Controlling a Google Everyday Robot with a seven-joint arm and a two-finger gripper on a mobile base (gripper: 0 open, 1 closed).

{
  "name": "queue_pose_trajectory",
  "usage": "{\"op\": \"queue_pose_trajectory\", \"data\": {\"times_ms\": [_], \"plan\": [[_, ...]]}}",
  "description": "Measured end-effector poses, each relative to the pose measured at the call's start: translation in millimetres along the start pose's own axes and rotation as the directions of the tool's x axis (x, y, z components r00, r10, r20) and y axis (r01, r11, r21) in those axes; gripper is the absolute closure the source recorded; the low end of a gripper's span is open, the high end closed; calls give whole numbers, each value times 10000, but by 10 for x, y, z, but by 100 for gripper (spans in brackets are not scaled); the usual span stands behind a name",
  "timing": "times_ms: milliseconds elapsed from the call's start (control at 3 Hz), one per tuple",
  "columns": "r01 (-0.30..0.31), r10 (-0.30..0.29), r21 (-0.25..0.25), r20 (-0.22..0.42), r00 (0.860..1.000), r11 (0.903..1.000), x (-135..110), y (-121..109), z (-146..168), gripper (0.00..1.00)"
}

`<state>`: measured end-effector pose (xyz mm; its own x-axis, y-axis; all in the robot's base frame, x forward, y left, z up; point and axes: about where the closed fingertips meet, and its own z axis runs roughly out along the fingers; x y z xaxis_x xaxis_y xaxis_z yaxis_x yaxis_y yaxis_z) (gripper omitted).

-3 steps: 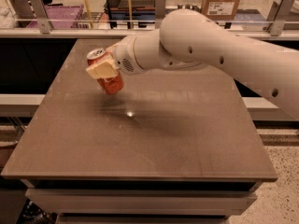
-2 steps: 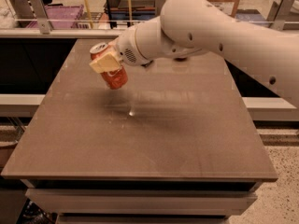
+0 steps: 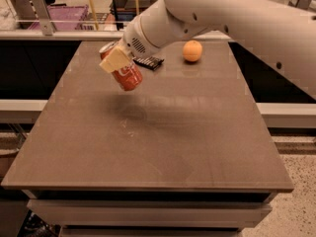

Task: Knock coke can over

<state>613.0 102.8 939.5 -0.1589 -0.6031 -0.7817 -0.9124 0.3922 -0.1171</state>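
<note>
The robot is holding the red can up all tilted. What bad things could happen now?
1. The small red aluminium coke can hangs tilted in the gripper, above the brown table near its left side. If it is dropped, it might bounce or roll off that edge.
2. The flat black ribbed packet and the round orange fruit lie just behind it. A sideways swing might bump them.

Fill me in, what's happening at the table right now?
The robot's arm reaches in from the right, and its end effector is clamped on the coke can. The can is tilted, top toward the back left, and appears to be lifted off the table, with a shadow below it. It is not lying on its side yet. An orange and a black packet sit near the back edge.
</note>
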Motion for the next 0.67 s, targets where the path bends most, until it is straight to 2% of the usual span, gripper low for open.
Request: {"op": "queue_pose_trajectory", "data": {"times_ms": [667], "plan": [[-189, 187, -1, -1280, 9916, 9998, 124, 91, 15, 100]]}}
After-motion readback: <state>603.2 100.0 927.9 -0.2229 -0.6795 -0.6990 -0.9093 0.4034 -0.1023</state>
